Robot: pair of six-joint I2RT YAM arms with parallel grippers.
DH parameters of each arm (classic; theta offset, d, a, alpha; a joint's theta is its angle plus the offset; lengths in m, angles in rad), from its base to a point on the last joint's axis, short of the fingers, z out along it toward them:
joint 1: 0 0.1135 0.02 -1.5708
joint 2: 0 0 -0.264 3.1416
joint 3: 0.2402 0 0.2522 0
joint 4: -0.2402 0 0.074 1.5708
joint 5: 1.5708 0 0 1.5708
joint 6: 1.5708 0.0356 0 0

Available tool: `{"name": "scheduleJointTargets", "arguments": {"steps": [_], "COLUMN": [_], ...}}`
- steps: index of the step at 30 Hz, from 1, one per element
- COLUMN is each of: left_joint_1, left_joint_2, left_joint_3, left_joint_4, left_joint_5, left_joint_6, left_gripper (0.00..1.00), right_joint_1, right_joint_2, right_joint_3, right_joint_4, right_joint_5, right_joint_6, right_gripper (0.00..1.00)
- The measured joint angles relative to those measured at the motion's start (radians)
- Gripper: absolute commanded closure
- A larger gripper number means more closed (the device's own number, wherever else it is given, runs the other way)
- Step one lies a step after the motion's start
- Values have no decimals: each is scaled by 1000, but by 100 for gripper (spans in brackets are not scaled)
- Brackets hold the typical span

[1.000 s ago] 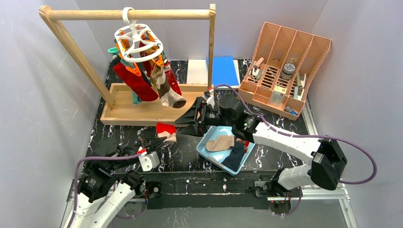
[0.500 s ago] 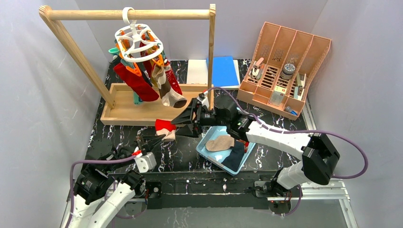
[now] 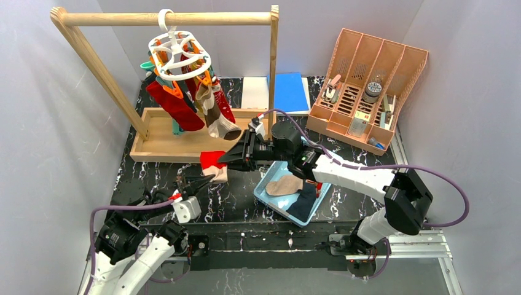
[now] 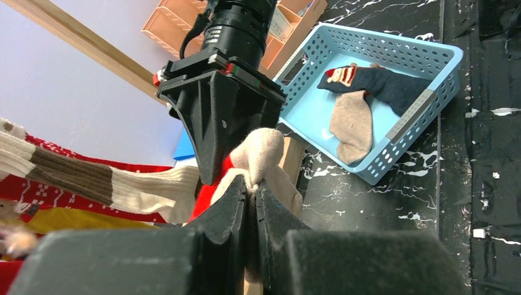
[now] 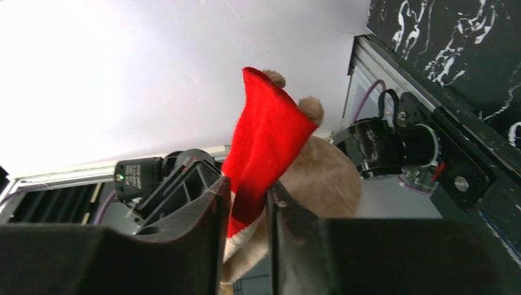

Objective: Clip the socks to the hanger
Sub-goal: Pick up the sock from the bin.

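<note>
Evidently the step in hand is a hand-over, or a two-handed hold, of one sock ahead of clipping. The red-and-beige sock (image 3: 213,165) is held up off the table just left of the blue basket (image 4: 402,150). The left gripper (image 4: 250,187) is clamped tight on the sock's beige part, on the side away from the basket. The right gripper (image 5: 246,184) reaches in from the basket side, one finger on each side of the red cuff and cloth filling the gap between them. From the wrist view I cannot tell whether that pinch is firm yet. The hanger (image 3: 179,54) hangs well beyond the basket's far-left corner, with several socks already on its clips. A tan sock and a navy sock lie inside the basket, still to be clipped. The next move, I judge, calls for a sure right-hand grip before either arm lets go. After that the sock must be carried up and away from the basket to a free clip, its edge held taut enough to feed in.
</note>
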Motion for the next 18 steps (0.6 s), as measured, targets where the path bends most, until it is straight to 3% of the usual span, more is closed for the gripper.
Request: {"name": "scheduleJointTargets", "arguments": {"steps": [2,4,5,6,7,11,18], "left_joint_1": [-1,-1,-1,-1,-1,-1,-1], "left_joint_2": [0,0,0,0,0,-4,-13], "left_joint_3": [0,0,0,-1,-2,-7,-14], "left_joint_4": [0,0,1,3,7,27,87], "left_joint_5": [3,5,5,4,2,-26,-182], "left_joint_6": [-10,-23,-31,-59,-75,-208,-571], "left_gripper": [98,74,57,18,4,2,2], "right_joint_1": [0,0,0,0,0,0,1], "right_joint_2": [0,0,0,-1,-4,-54,-304], "right_joint_3": [9,19,24,32,37,58,69], "right_joint_4": [3,3,1,-7,-15,-105,-337], "right_joint_5": [5,15,20,30,38,72,127], "right_joint_6": [-17,-43,-67,-100,-134,-368,-997], "right_gripper": [96,99,99,99,99,99,99]}}
